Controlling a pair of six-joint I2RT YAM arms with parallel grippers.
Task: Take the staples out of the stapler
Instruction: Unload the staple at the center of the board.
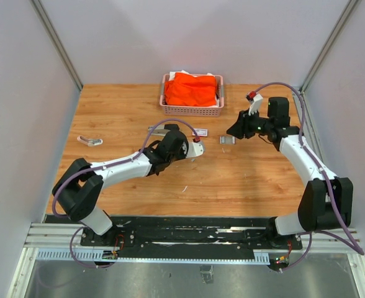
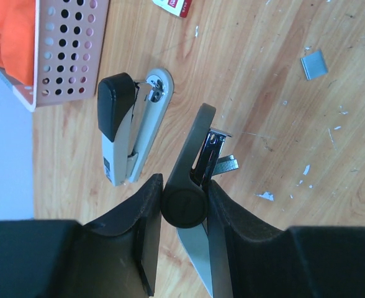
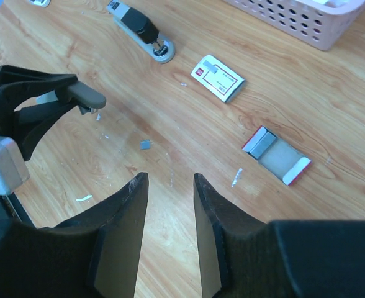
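My left gripper (image 2: 184, 186) is shut on the rear end of a dark grey stapler (image 2: 195, 149), which it holds above the table with its top swung open. A silvery piece (image 2: 228, 164) pokes out of its side. In the top view this gripper (image 1: 192, 149) is at the table's middle. A short grey strip of staples (image 2: 314, 64) lies on the wood, with tiny staple bits (image 2: 266, 196) scattered around it. My right gripper (image 3: 170, 178) hangs open and empty above the table, right of the held stapler (image 3: 86, 95). The staple strip (image 3: 145, 144) lies just ahead of its fingers.
A second black-and-grey stapler (image 2: 130, 130) lies flat near the pink basket (image 1: 192, 110) of orange cloth. A white box with a red label (image 3: 218, 77) and an open red-ended staple box (image 3: 275, 155) lie on the table. A small silvery tool (image 1: 89, 141) sits far left.
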